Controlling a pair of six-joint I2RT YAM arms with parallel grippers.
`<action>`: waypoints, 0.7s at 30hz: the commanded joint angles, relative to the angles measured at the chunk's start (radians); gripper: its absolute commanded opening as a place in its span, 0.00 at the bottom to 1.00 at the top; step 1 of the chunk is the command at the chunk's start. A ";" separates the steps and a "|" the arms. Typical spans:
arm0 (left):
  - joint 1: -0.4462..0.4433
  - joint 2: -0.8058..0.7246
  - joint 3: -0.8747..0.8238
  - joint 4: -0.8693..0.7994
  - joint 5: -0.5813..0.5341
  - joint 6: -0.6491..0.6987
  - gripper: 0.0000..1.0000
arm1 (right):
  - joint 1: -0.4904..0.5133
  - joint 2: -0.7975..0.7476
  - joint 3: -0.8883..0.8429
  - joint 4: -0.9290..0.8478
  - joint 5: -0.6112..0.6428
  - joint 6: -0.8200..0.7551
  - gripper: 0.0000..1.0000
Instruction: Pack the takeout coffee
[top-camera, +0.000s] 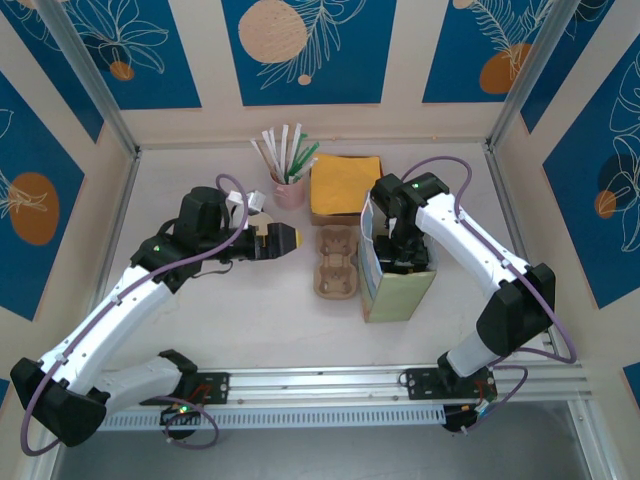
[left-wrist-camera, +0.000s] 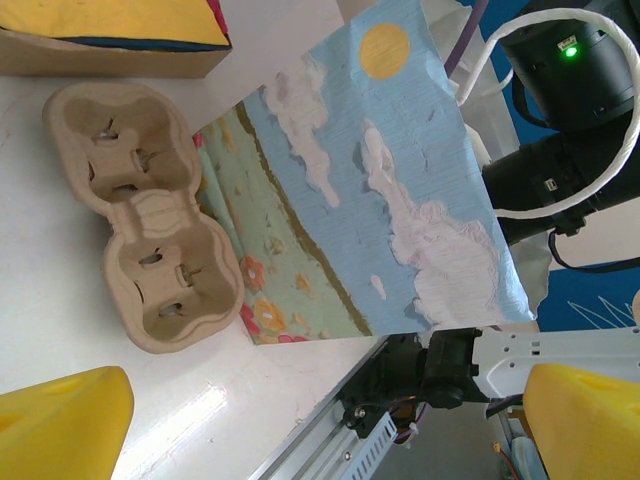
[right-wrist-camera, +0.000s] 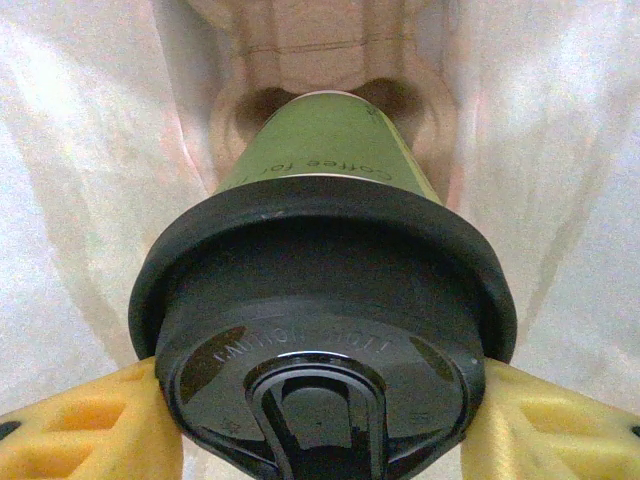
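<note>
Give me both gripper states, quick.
Left gripper: open, holding nothing.
Right gripper: closed on the takeout coffee, inside the paper bag.

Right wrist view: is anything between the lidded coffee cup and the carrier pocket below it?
Nothing visible. The right gripper clamps the takeout coffee at its black lid, and the cup's base sits at the mouth of a round pocket of the cardboard carrier. The bag walls stand clear on both sides.
</note>
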 joint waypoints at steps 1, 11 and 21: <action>-0.007 -0.008 -0.006 0.026 0.028 -0.007 1.00 | -0.005 -0.017 -0.013 -0.010 -0.029 -0.004 0.57; -0.008 -0.008 -0.011 0.026 0.027 -0.006 1.00 | 0.002 -0.028 -0.009 -0.021 -0.030 0.009 0.57; -0.007 -0.010 -0.010 0.023 0.022 -0.009 1.00 | 0.005 -0.032 -0.021 -0.020 -0.027 0.011 0.57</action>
